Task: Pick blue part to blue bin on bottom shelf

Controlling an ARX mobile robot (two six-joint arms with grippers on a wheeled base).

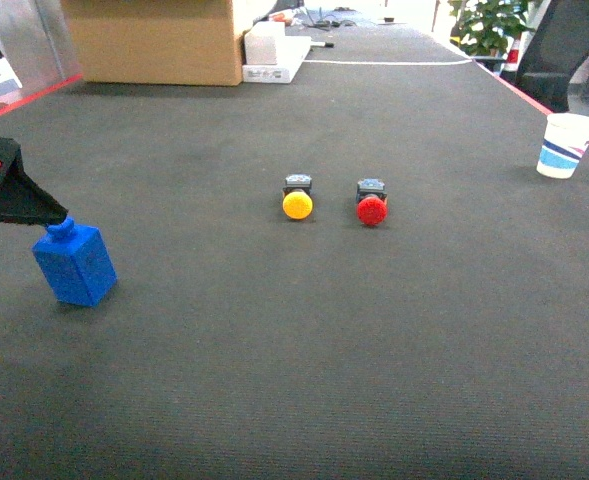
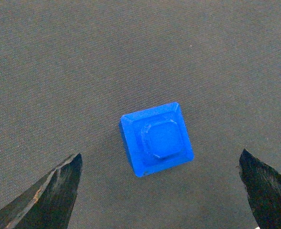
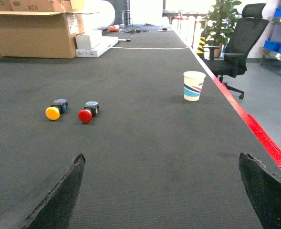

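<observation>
The blue part (image 1: 74, 262), a small bright blue block with a knob on top, stands upright on the dark table mat at the left. My left gripper (image 1: 54, 215) hovers just above its knob. In the left wrist view the blue part (image 2: 157, 139) lies straight below, and the left gripper (image 2: 160, 153) is open, its dark fingertips (image 2: 66, 179) far apart on either side and not touching it. My right gripper (image 3: 161, 155) is open over bare mat with nothing in it. Blue bins (image 3: 279, 47) sit on a metal rack beyond the table's right side; I cannot tell which level is the bottom shelf.
A yellow button (image 1: 297, 203) and a red button (image 1: 372, 209) lie mid-table. A paper cup (image 1: 566, 145) stands near the red right edge (image 3: 266, 143). A cardboard box (image 1: 159, 40) and a white box (image 1: 274, 55) sit at the back. An office chair (image 3: 238, 43) stands off the table.
</observation>
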